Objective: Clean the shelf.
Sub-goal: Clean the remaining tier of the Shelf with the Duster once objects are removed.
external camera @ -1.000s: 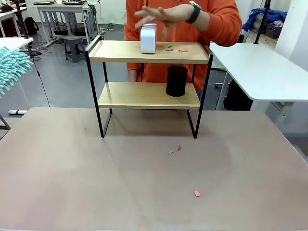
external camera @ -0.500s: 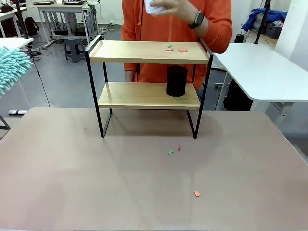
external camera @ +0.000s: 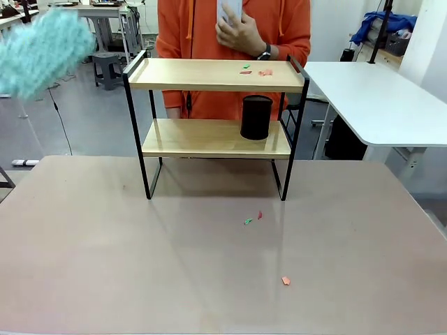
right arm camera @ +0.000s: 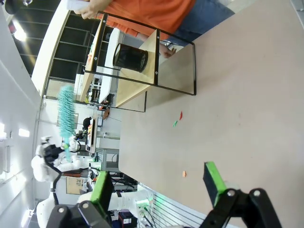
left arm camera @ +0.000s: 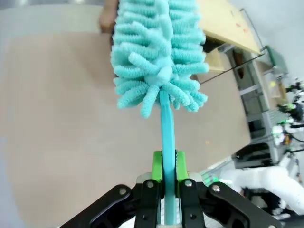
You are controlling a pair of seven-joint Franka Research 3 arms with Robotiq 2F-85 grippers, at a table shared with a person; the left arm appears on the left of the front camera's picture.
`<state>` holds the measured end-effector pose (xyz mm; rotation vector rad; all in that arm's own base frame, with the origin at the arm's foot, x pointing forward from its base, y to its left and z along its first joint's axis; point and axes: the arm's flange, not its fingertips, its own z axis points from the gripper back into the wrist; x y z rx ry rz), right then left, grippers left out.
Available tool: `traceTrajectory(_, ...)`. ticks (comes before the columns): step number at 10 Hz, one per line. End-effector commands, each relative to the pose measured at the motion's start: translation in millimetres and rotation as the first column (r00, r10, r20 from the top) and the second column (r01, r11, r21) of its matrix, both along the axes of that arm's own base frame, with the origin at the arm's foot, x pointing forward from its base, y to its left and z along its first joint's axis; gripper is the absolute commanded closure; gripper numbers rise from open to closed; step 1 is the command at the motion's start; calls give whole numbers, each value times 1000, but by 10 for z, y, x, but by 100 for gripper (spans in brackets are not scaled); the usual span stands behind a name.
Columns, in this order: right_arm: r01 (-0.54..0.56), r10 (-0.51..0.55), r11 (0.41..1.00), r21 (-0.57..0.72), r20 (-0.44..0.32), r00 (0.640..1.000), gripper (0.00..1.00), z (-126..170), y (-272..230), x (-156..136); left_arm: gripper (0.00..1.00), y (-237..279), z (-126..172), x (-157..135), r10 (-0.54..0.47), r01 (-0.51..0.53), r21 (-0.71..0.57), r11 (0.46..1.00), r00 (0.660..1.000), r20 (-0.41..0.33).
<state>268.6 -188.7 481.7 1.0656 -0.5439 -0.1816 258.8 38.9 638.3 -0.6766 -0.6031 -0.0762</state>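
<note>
Shelf (external camera: 181, 74): 1, with 2 wooden boards.
Black cylinder (external camera: 256, 117): 1, on the lower board.
Teal duster (external camera: 43, 50): 1.
White object (external camera: 230, 10): 1, in the person's hand (external camera: 241, 33).
Small coloured scraps: 3 on the top board (external camera: 265, 72), 3 on the desk (external camera: 105, 265); 6 total.

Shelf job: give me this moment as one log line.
left gripper shut on duster | right gripper open | hand holds white container clear of shelf | scraps on its top | black cup on lower board
</note>
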Motion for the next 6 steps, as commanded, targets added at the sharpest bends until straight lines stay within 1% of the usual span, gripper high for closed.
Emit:
traceTrajectory(1,-2,2,1000,4,33,999,0,9,1,20,88,-275,439,409,122,-125,59,990,991,53)
traceTrajectory(2,-2,2,1000,4,33,999,0,9,1,20,88,-558,601,406,28,-31,58,998,999,45)
traceTrajectory(3,-2,2,1000,4,33,999,0,9,1,20,88,-864,712,417,-38,35,82,996,999,28)
traceTrajectory(4,-2,2,1000,4,33,999,0,9,1,20,88,-1195,752,461,-88,84,122,989,996,25)
traceTrajectory(5,-2,2,1000,4,33,999,0,9,1,20,88,-1453,720,532,-119,118,139,983,993,-7)
traceTrajectory(6,-2,2,1000,4,33,999,0,9,1,20,88,-1084,747,414,-56,52,88,995,997,52)
